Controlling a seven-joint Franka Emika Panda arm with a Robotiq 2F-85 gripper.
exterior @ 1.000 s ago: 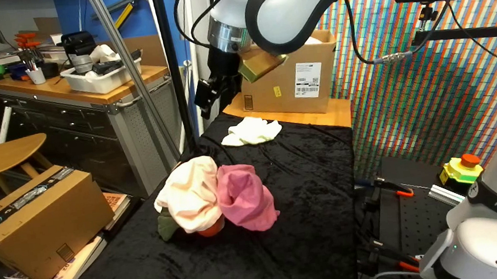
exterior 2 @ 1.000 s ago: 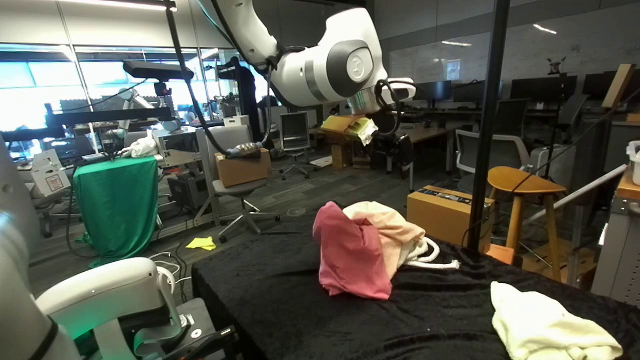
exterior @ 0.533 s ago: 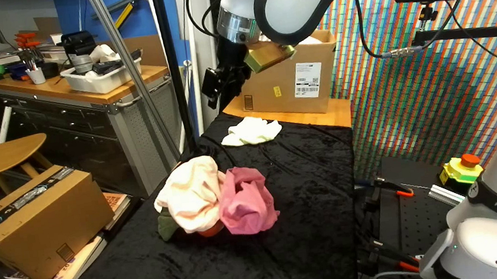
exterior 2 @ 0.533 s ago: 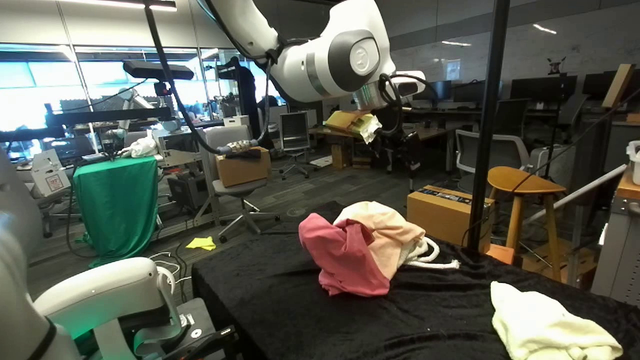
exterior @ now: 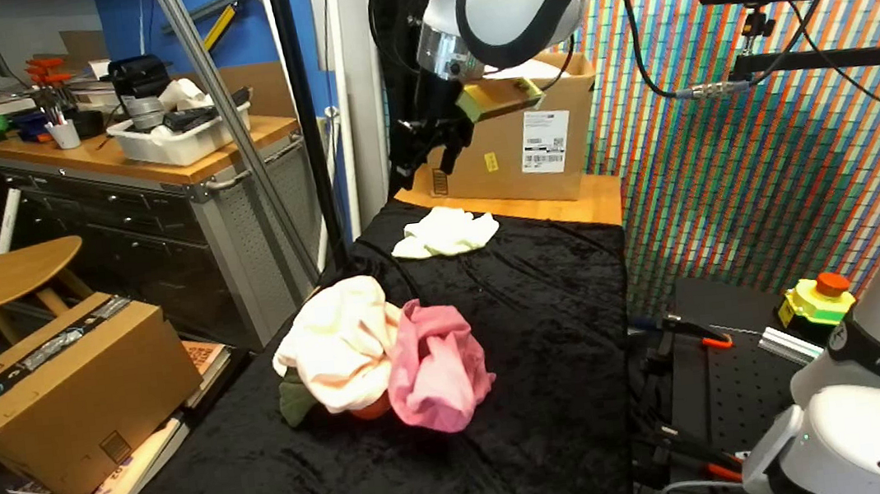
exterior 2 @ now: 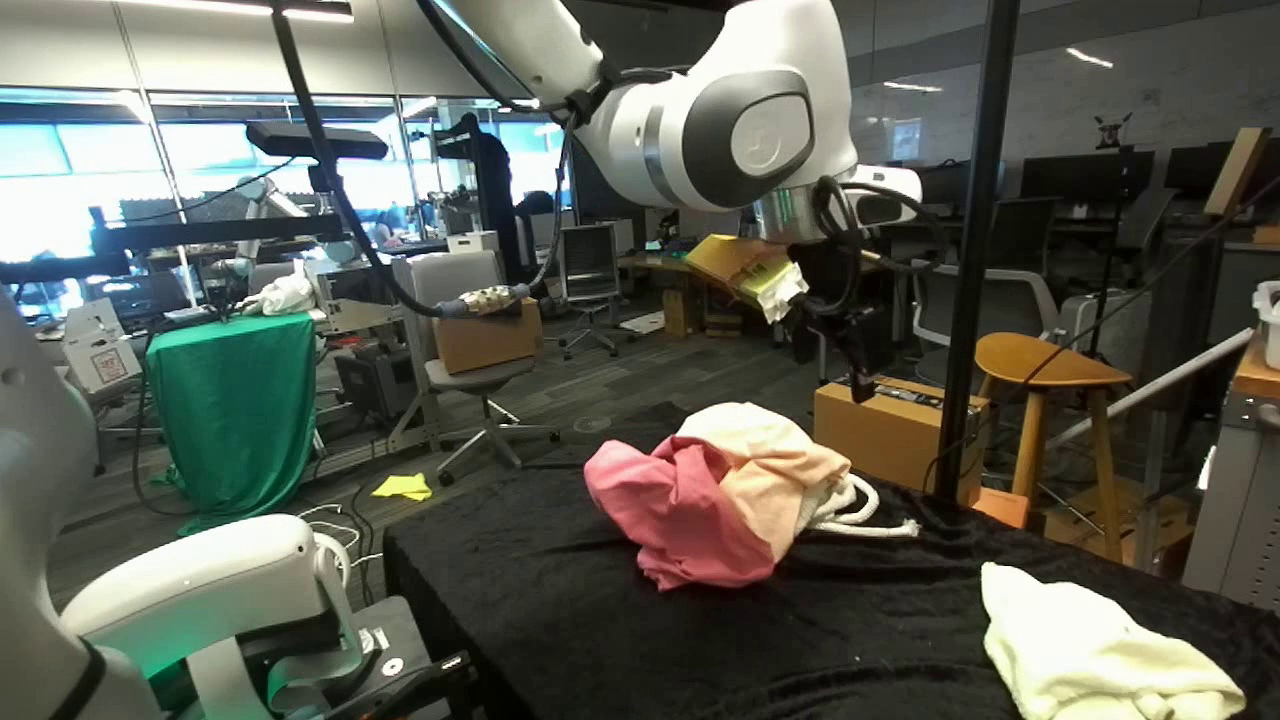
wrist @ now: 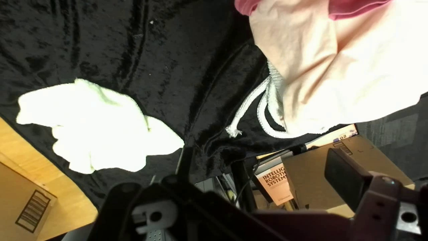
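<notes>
The pink cloth (exterior 2: 680, 515), touching the peach cloth (exterior 2: 775, 455), slumps lower than a second ago. Spread apart and empty, the fingers (wrist: 347, 180) hang well away from both, so I'd say it's settling unaided.

Draped in black across the desk (exterior: 562, 448), bearing pink cloth (exterior: 438, 371) against peach cloth (exterior: 339, 345), white cord (exterior 2: 885, 531) and, well apart, pale cloth (exterior 2: 1095, 645).
</notes>
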